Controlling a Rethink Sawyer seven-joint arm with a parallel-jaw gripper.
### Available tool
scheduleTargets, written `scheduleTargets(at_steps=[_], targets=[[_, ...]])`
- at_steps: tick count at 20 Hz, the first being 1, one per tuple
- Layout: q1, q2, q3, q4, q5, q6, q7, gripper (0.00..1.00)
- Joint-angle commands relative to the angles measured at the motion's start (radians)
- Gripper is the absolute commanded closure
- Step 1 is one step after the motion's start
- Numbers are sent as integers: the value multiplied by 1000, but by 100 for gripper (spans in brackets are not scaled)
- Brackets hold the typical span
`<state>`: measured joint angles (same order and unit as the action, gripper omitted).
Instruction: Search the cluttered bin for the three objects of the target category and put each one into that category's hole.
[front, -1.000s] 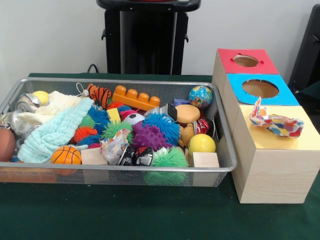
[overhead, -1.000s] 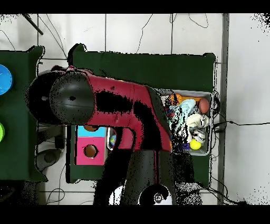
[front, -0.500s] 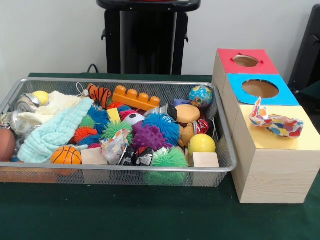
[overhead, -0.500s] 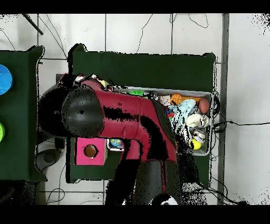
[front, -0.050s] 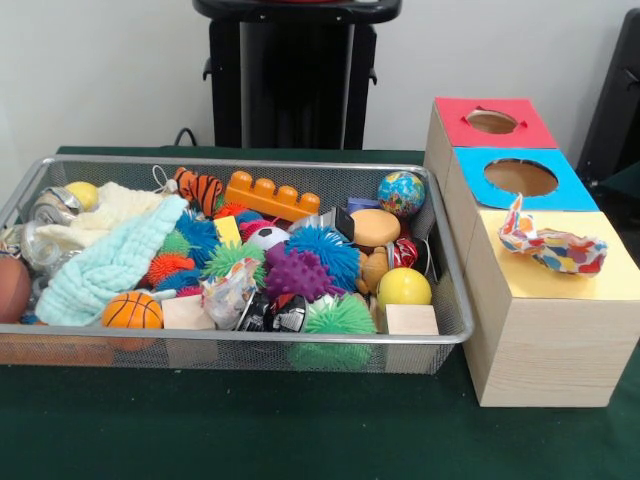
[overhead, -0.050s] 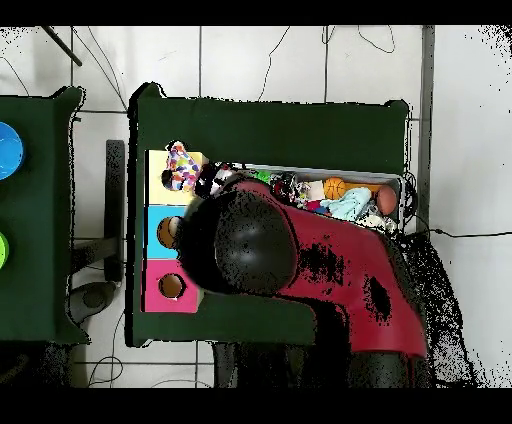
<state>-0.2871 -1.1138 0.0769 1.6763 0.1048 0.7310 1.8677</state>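
Hiding its gripper under its own bulk, the arm (overhead, -0.050s: 300, 260) covers most of the bin (overhead, -0.050s: 392, 182) in the overhead view; the front view shows no gripper either, so its state is unknown. Sitting at 9 o'clock of the bin overhead, the sorting box (front, -0.050s: 530, 290) has red (front, -0.050s: 492, 122), blue (front, -0.050s: 521, 177) and yellow tops. A patterned cloth (front, -0.050s: 550, 245) drapes over the yellow top (front, -0.050s: 610, 275), probably covering that hole. Likely targets remain in the bin: mint towel (front, -0.050s: 110, 262), cream cloth (front, -0.050s: 110, 208). Judging loosely, the arm is sweeping over to pick.
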Motion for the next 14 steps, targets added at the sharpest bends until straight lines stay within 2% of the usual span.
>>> scheduleTargets(at_steps=[1,7,10,14], targets=[[-162,34,178,-7,-117,185,-481,0],[-257,67,236,-171,-176,369,-557,0],[-271,74,252,-201,-192,400,-547,0],[-284,117,285,-307,-222,473,-556,0]])
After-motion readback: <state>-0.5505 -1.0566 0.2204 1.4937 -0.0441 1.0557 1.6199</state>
